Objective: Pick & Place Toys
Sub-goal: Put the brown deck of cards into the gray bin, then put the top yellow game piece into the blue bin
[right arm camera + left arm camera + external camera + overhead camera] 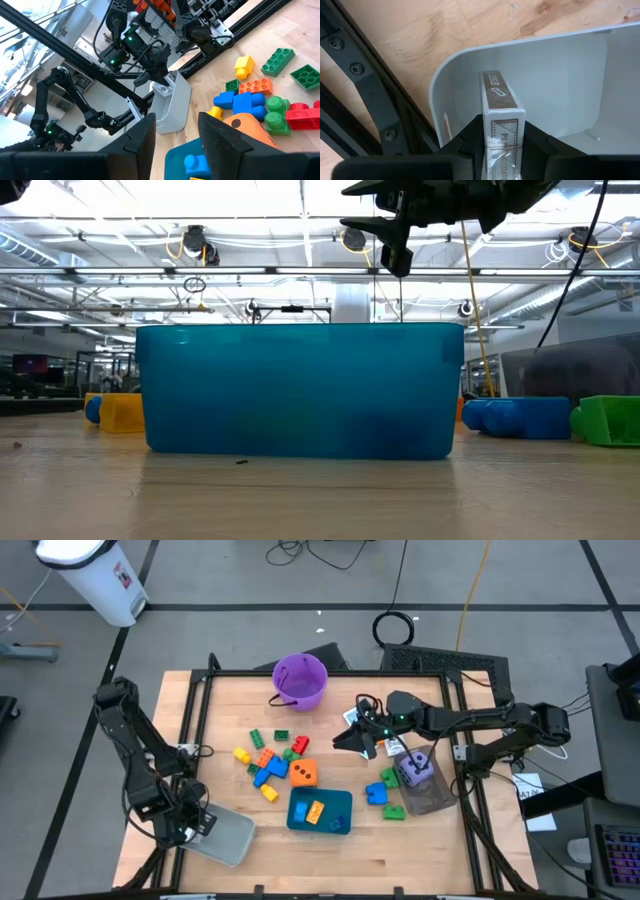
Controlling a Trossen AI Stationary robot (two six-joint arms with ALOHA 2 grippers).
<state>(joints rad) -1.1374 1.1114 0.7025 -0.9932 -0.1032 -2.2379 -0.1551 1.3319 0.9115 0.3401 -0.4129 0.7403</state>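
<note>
A white-and-brown pack of cards [499,100] stands on end inside the grey tray [560,75] at the table's near left corner. My left gripper [502,137], which the high view shows over that tray [195,823], is shut on the pack. Loose bricks [270,755] and an orange die [304,773] lie mid-table. The teal tray [335,802] holds a few bricks. A purple die [415,768] sits in the clear tray. My right gripper [352,740] hangs level above the table, open, with nothing between its fingers [145,135]. My left gripper pinches the pack's two broad faces [503,127] between its two fingers, with one narrow edge toward the wrist camera. The fingers come from above, pointing down into the grey tray, along the pack. Whether the pack's lower end touches the tray floor I cannot tell.
A purple bucket [300,680] stands at the table's far middle. Blue and green bricks [385,798] lie between the teal and clear trays. A black frame rail [375,105] runs close beside the grey tray. Bare wood lies along the near edge [380,860].
</note>
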